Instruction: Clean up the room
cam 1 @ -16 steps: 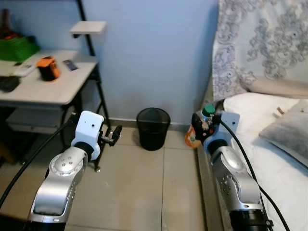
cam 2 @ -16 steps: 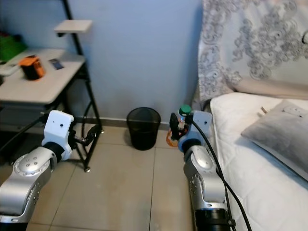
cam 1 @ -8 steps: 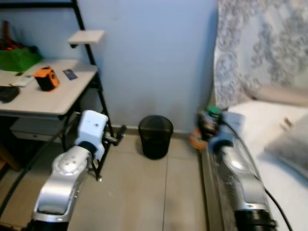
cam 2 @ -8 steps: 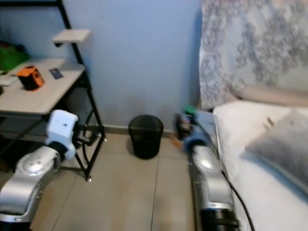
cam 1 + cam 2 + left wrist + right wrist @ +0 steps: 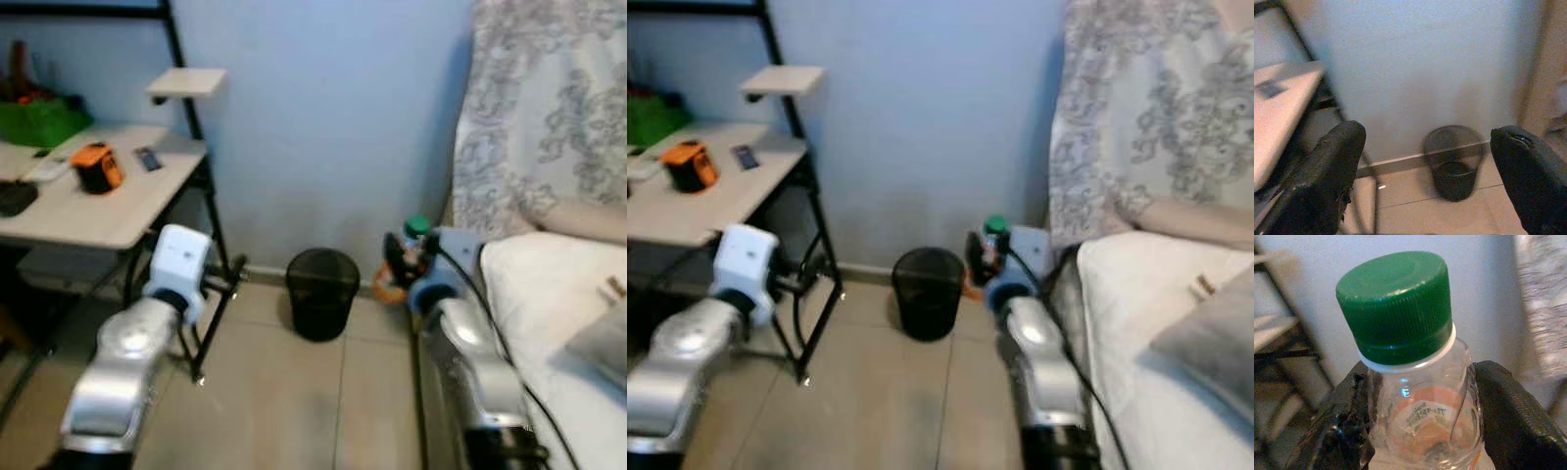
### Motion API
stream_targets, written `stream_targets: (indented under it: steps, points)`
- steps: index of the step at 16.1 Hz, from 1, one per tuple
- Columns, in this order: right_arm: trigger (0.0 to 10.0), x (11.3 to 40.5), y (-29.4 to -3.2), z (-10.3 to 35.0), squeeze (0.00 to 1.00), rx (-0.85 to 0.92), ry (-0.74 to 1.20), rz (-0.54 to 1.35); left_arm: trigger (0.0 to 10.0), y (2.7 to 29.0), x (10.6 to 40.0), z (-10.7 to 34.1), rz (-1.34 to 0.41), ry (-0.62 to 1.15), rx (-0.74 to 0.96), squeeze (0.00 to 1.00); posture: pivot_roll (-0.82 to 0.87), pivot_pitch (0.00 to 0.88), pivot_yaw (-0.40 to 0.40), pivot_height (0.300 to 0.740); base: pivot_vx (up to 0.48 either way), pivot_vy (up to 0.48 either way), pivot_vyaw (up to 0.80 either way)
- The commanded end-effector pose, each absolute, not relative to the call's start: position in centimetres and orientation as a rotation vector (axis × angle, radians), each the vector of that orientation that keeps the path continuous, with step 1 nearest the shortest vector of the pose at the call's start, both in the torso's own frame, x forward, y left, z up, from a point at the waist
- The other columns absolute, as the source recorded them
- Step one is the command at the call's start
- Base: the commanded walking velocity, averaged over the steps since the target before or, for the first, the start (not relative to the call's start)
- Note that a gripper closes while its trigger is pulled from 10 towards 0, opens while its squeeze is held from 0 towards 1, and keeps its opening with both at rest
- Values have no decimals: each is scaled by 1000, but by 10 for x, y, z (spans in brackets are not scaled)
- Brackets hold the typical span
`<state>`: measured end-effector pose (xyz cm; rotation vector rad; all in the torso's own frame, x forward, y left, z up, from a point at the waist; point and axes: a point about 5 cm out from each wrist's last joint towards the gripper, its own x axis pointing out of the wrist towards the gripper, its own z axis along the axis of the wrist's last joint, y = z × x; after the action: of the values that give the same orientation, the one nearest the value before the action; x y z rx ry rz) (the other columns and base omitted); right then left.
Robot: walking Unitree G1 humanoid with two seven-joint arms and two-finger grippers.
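A clear plastic bottle (image 5: 1400, 308) with a green cap and an orange label is held upright by my right gripper (image 5: 1420, 416), shut on its body. In the eye views this bottle (image 5: 415, 231) hangs to the right of a black mesh waste bin (image 5: 321, 305) and above it, beside the bed's corner. The bin (image 5: 1453, 161) stands on the tiled floor against the blue wall. My left gripper (image 5: 1427, 147) is open and holds nothing, raised in front of the desk's black frame and pointing toward the bin.
A light desk (image 5: 118, 211) on a black frame stands at the left, with an orange object (image 5: 98, 166) and a green basket (image 5: 39, 117) on it. The bed (image 5: 554, 294), its grey pillow and a patterned curtain (image 5: 549, 108) close off the right. Tiled floor (image 5: 294, 401) lies between.
The whole picture has shifted and blurred, so the camera has moved; the bin now sits lower in the picture. My right gripper still holds the bottle and my left gripper stays open.
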<state>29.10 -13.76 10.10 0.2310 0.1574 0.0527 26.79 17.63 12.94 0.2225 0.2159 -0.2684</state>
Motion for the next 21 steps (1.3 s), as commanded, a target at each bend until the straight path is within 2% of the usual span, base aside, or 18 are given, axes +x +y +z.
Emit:
stream_targets:
  steps: [1, 7, 10, 21]
  points:
    - [10000, 292, -134, 105, 0, 236, 141, 55, 10000, 182, 268, 134, -254, 204, 237, 0, 140, 0, 13, 740, 371, 0, 0]
    - [10000, 292, -131, 104, 0, 202, 145, 84, 10000, 179, 269, 132, -268, 204, 245, 0, 138, 0, 11, 740, 374, 0, 0]
    - [10000, 291, -131, 103, 0, 198, 146, 74, 10000, 179, 268, 132, -269, 204, 246, 0, 140, 0, 9, 740, 377, 0, 531]
    - [10000, 290, -134, 97, 0, 175, 173, 69, 10000, 175, 266, 127, -308, 217, 260, 0, 136, 0, 4, 740, 374, 0, 0]
